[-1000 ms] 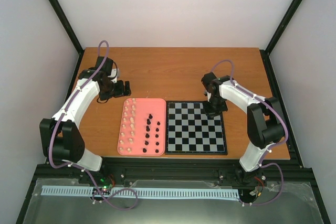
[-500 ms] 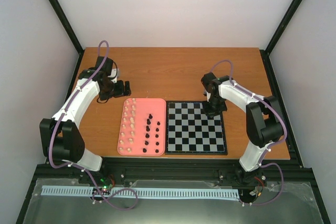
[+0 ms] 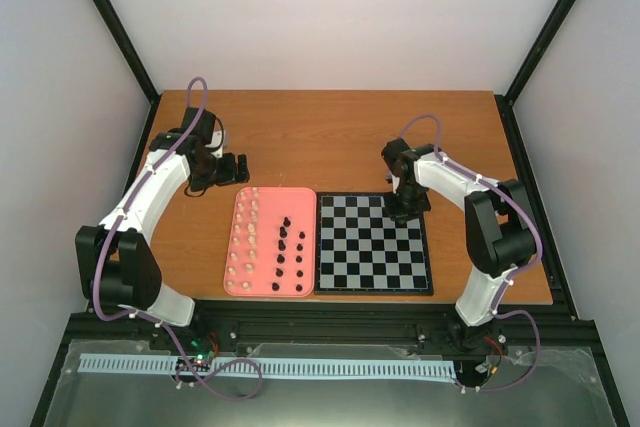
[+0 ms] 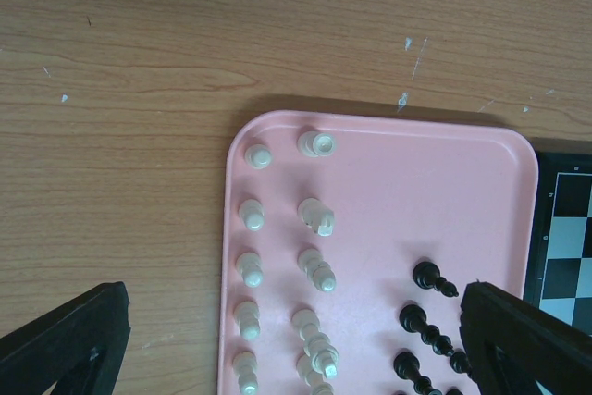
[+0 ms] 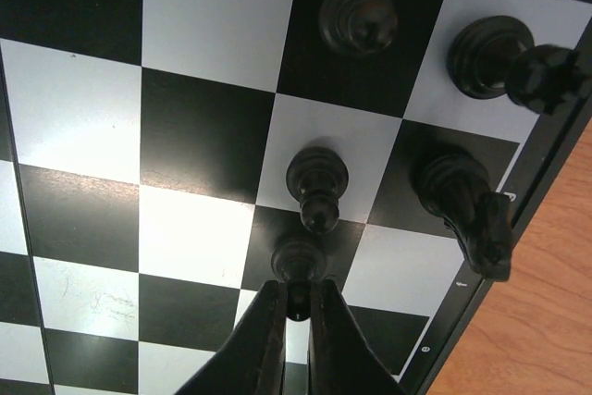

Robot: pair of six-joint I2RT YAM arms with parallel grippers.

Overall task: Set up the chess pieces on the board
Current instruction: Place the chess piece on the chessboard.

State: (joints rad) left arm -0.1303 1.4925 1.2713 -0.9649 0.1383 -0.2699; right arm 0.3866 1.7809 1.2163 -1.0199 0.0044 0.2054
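The right arm is drifting slightly to the left and toward the far side of the desk. Its elbow is sliding a little inward, toward the board. The right gripper, fingers pinched on the head of a black pawn, is creeping along the board's far right corner.

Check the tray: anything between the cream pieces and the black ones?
Nothing; left wrist view shows bare pink tray between cream pieces and black pieces.
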